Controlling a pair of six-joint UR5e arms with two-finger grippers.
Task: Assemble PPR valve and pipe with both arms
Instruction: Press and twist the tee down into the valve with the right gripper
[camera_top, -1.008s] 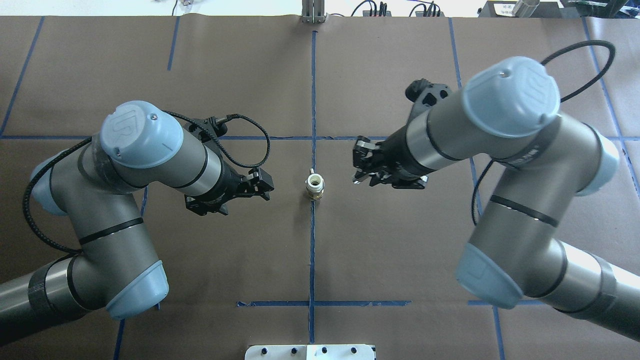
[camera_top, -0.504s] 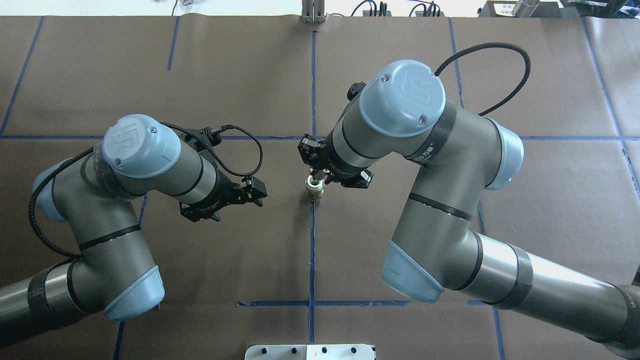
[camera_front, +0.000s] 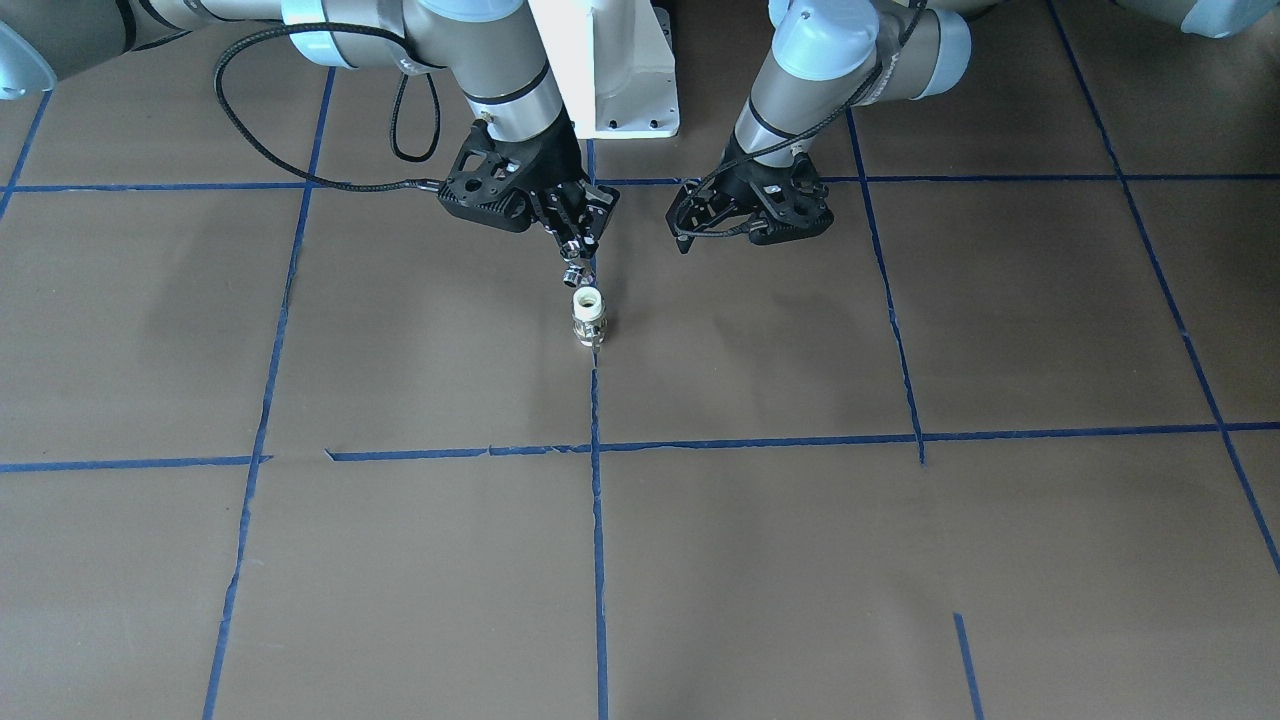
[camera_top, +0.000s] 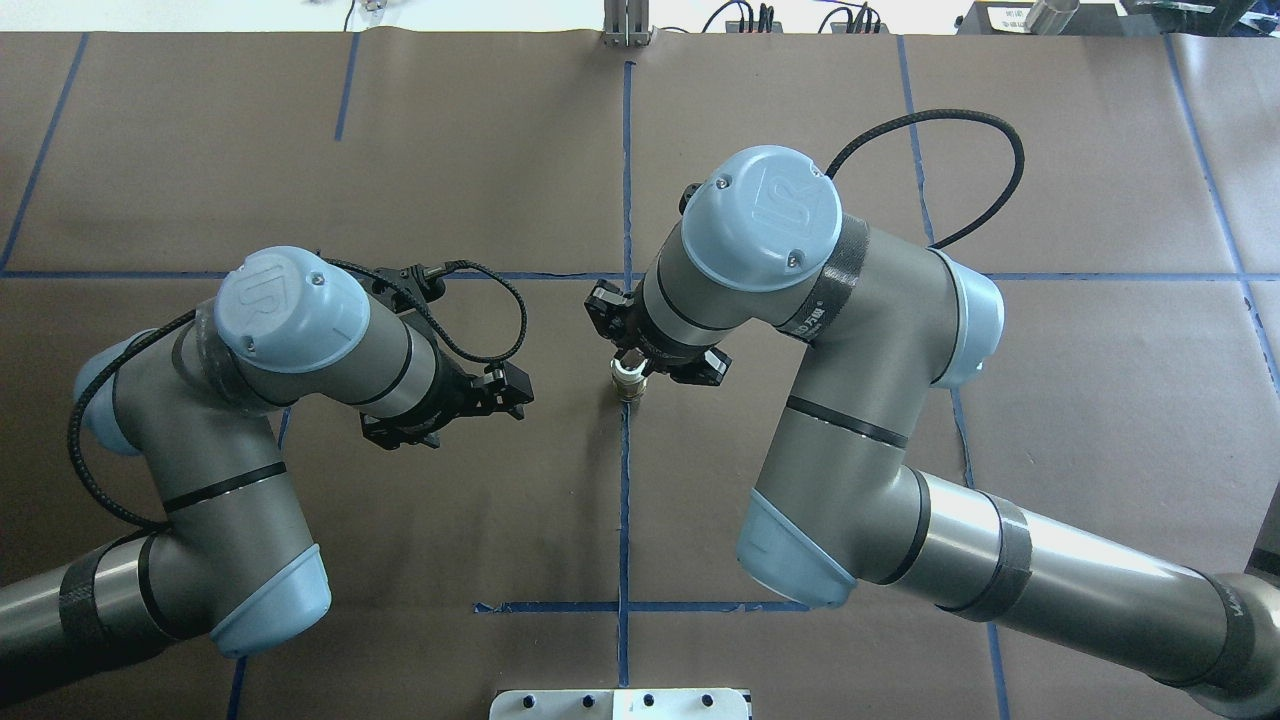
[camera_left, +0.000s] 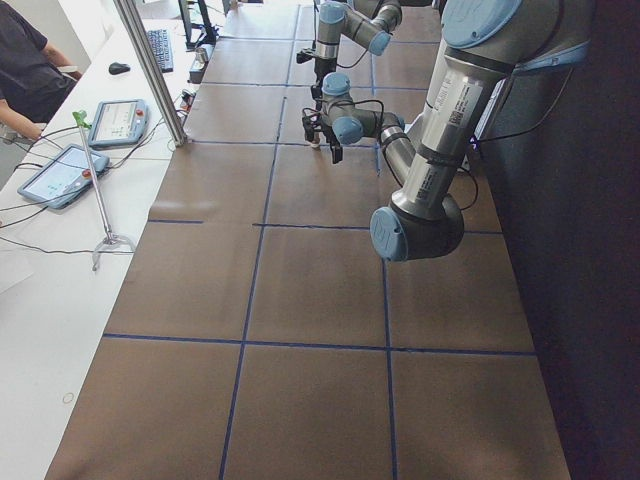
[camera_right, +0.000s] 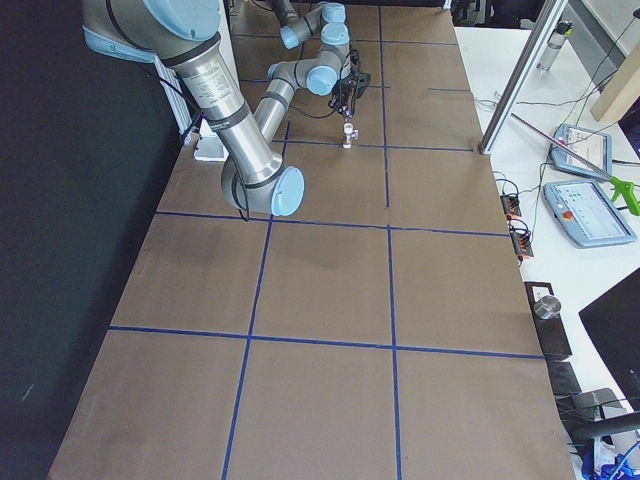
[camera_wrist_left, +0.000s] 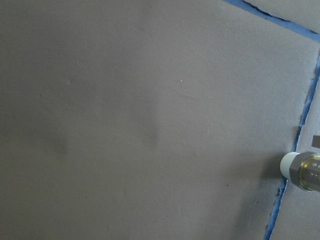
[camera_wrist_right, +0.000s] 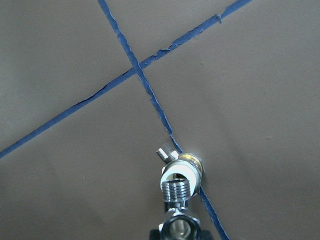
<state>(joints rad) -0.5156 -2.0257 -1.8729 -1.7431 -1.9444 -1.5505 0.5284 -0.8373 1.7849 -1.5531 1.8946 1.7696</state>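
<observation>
A white and brass pipe fitting stands upright on the blue tape line at the table's centre. It also shows in the overhead view, the right wrist view and at the right edge of the left wrist view. My right gripper is shut on a small chrome threaded valve piece. It holds the piece just above the fitting's top, and I cannot tell whether they touch. My left gripper is open and empty, to the left of the fitting and apart from it.
Brown paper with a grid of blue tape lines covers the table. The white pedestal base stands behind the grippers. Tablets and cables lie on the white bench beyond the far edge. A metal post stands at that edge.
My right arm has swung in from the right and now holds the chrome piece over the fitting. My left gripper has drawn back a little to the left.
</observation>
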